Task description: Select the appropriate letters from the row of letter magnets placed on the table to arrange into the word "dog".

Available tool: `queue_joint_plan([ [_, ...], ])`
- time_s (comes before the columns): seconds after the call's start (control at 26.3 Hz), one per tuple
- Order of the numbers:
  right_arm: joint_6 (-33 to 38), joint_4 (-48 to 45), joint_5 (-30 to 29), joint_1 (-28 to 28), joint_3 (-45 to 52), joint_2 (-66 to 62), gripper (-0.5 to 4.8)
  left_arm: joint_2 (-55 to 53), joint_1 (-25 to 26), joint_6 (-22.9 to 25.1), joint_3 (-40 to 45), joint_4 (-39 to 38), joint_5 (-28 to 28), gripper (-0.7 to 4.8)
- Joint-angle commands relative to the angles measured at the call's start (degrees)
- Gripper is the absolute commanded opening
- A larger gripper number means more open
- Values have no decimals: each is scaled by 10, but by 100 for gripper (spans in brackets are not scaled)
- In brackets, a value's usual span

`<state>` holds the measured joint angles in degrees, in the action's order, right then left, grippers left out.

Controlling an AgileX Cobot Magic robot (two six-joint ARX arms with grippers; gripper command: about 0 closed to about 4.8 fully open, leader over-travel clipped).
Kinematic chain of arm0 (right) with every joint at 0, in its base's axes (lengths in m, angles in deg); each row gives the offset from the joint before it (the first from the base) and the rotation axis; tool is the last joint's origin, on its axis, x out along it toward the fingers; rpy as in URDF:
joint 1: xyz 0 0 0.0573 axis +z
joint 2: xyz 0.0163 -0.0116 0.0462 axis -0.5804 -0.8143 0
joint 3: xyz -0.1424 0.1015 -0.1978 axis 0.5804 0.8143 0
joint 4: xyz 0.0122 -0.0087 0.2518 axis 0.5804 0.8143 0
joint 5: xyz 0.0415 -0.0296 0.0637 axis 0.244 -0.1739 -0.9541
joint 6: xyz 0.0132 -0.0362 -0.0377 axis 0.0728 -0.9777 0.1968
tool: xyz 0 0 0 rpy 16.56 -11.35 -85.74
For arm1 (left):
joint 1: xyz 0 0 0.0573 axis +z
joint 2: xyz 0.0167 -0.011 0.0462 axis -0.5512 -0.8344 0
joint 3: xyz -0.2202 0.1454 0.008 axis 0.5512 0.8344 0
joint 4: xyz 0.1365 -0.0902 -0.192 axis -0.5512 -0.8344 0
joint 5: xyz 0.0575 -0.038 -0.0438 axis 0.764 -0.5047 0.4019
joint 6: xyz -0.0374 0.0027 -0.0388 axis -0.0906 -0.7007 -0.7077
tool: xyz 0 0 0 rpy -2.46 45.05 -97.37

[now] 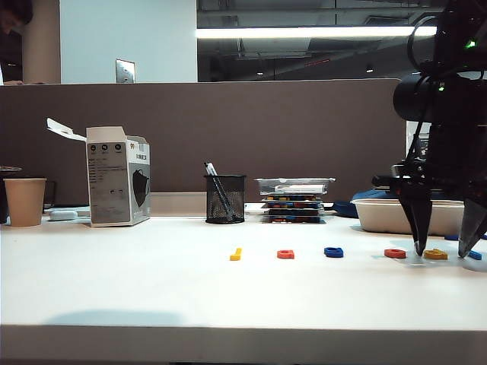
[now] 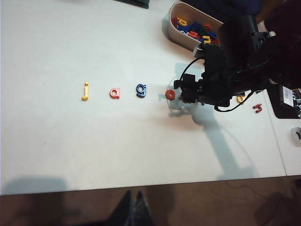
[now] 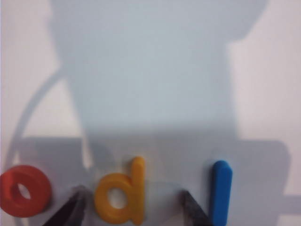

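Observation:
Several letter magnets lie in a row on the white table [image 1: 152, 289]. The yellow "d" [image 3: 121, 197] [image 1: 435, 254] rests flat between the two fingertips of my right gripper [image 3: 131, 209] [image 1: 441, 249], which is open just above the tabletop and straddles it. The red-orange "o" [image 3: 24, 190] [image 1: 395, 253] lies on one side of the "d" and a light blue letter [image 3: 221, 190] on the other. The dark blue "g" [image 1: 333, 252] [image 2: 141, 90] sits further left. My left gripper [image 2: 136, 207] hangs shut and empty beyond the table's near edge.
A thin yellow letter [image 1: 236, 254] and a squarish red-orange letter [image 1: 285, 254] end the row on the left. A white tray [image 1: 380, 217] of spare letters stands behind my right arm. A mesh pen holder [image 1: 225, 199], stacked boxes [image 1: 293, 201], a carton [image 1: 118, 186] and a paper cup [image 1: 24, 201] line the back.

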<state>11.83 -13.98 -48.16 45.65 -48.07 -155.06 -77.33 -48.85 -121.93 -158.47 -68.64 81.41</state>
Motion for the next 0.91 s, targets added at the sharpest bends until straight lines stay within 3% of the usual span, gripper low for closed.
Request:
queue_joint_plan([
  [0.04, 2, 12, -9, 3, 4, -7, 259, 1, -1, 0, -1, 1, 4, -5],
  [0.15, 2, 16, -9, 3, 4, -7, 205, 1, -1, 0, -1, 1, 4, -5],
  [0.91, 3, 19, -7, 7, 5, -7, 197, 1, -1, 0, -1, 1, 4, -5],
])
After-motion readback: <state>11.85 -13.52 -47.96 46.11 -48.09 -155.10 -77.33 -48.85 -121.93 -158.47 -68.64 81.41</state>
